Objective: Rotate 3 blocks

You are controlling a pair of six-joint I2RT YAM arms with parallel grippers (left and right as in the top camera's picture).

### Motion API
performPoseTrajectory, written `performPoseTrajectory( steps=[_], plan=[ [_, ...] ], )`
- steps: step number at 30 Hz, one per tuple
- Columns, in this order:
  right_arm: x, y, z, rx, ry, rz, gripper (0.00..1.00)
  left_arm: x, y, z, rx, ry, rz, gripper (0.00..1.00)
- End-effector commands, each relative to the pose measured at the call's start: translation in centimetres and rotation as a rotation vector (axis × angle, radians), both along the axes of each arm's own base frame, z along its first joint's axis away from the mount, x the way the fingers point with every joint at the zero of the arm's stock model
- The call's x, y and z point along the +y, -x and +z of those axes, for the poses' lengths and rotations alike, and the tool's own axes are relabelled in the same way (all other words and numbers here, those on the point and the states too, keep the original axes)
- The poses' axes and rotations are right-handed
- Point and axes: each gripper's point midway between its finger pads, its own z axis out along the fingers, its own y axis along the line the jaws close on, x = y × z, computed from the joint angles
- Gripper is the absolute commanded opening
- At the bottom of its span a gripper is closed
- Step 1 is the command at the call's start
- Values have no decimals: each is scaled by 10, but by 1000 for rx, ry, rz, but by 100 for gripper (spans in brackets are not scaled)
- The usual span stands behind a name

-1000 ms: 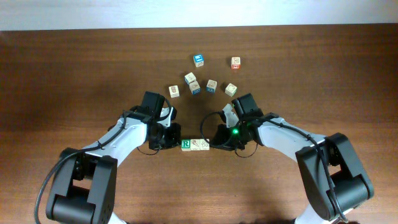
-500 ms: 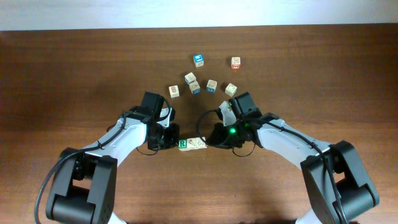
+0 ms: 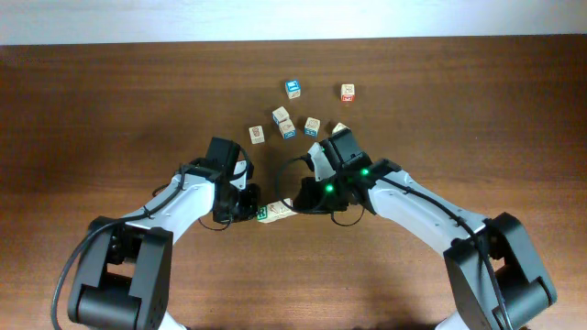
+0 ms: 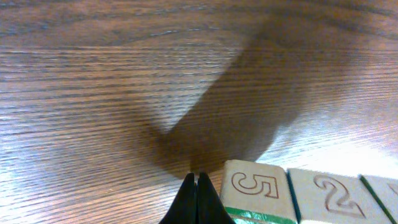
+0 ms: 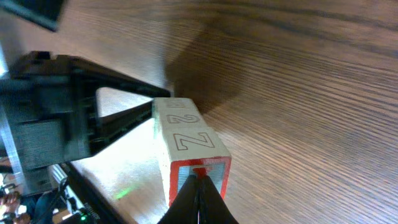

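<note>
1. Blocks [image 3: 275, 211]: three, in a row between the grippers; overhead, the one on the right is mostly hidden.
2. Cubes [image 3: 312, 126]: six clear farther back, a seventh part-hidden.
3. Left gripper [image 4: 197, 198], right gripper [image 5: 199, 198]: fingers pressed together, holding the row up between them, at the row's ends.

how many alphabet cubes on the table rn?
10. Far side: blue-faced cube, red-faced cube, five-cube cluster just nearer. Row of three between left end effector and right end effector, one mostly covered overhead. More could be hidden.
</note>
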Motion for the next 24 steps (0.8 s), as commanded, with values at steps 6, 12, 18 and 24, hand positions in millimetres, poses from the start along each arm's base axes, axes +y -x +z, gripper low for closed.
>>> performPoseTrajectory(
  steps=[6, 12, 18, 24],
  plan=[
    [31, 21, 15, -3, -46, 87, 4, -28, 6, 10, 26, 137, -35, 0],
    [33, 22, 16, -2, -43, 83, 4, -29, 6, 10, 27, 140, -35, 0],
    [31, 22, 12, -4, -9, 67, 4, -28, 6, 10, 27, 135, -35, 0],
    [28, 17, 10, -18, 12, 49, 4, 37, -30, 6, -43, -2, 128, 0]
  ],
)
